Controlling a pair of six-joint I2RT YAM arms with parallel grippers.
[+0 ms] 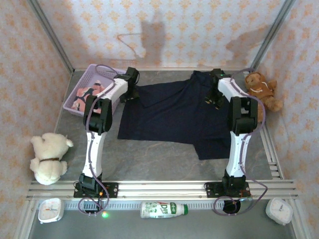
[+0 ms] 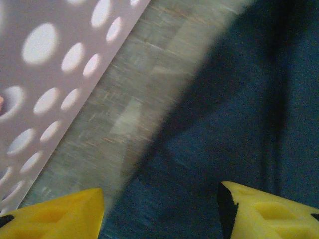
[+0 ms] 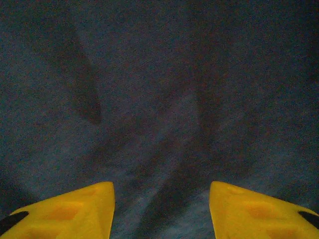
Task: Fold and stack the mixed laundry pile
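From the top view, we see the navy garment (image 1: 169, 112) spread flat over the middle of the table (image 1: 149, 159), one flap reaching toward 5 o'clock. The shark-print garment (image 1: 87, 94) lies bunched in the lavender basket (image 1: 97, 69) at 10 o'clock. The left gripper (image 1: 129, 94) hangs at the navy cloth's edge on the 10 o'clock side, just beside the basket. The right gripper (image 1: 213, 98) is over the cloth toward 1 o'clock. A cream teddy bear (image 1: 48, 157) sits at 8 o'clock, a brown teddy bear (image 1: 261, 89) at 2 o'clock.

In the left wrist view, we find the left gripper (image 2: 158, 199) standing fairly wide with nothing between its yellow tips. The basket wall (image 2: 50, 74) fills 10 o'clock, a strip of bare table (image 2: 124, 109) runs down the middle, and the navy garment (image 2: 239, 109) covers 3 o'clock.

In the right wrist view, the right gripper (image 3: 162, 194) is parted and grips nothing. Wrinkled navy garment (image 3: 159, 89) lies below it from edge to edge.
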